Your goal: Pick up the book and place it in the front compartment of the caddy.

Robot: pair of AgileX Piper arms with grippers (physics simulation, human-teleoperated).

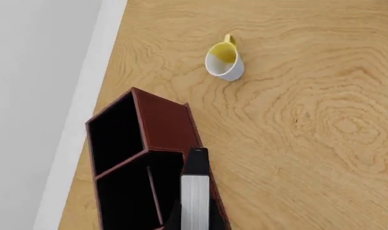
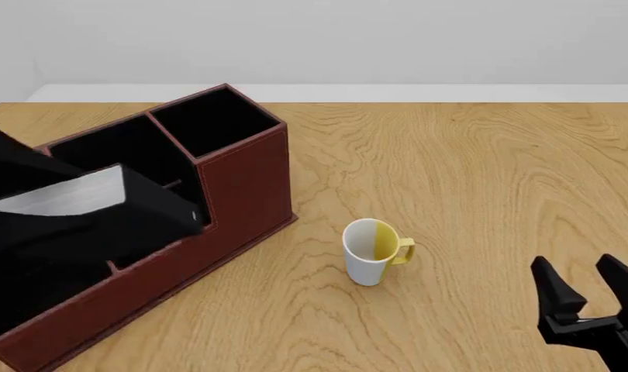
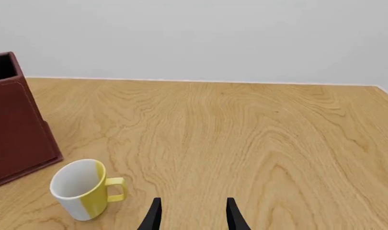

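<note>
The caddy [image 2: 242, 182] stands on the wooden bench [image 2: 480, 178], a dark red-brown box with black-lined compartments and a rim that steps down toward its near end. Everything else is placed from it.

The book [image 2: 76, 194] is held over the caddy's lower, nearer compartments. It lies tilted, white page edges showing, black cover angled down toward the caddy's long side wall. In the left wrist view the book [image 1: 195, 191] runs straight out from the camera, its far end over the caddy [image 1: 162, 124] rim beside an inner divider. Whether it already sits inside a compartment or only hangs above the opening cannot be told.

The left gripper [image 2: 45, 225] is a dark mass over the caddy's near compartments, and its jaws are clamped on the book, one on each cover.

The mug [image 2: 374, 251], white and yellow, stands upright on the bench just beyond the corner of the caddy's tall far end, apart from it, handle turned away from the caddy. In the left wrist view the mug [image 1: 224, 60] lies well past the caddy's tall end compartment. In the right wrist view the mug [image 3: 85, 189] stands beside the caddy's [image 3: 15, 129] end wall, not touching.

The right gripper [image 2: 593, 298] hovers low over bare bench, well apart from the caddy, beyond the mug. Its jaws stand apart with nothing between them; the right wrist view of this gripper [image 3: 192, 213] shows the same.
</note>
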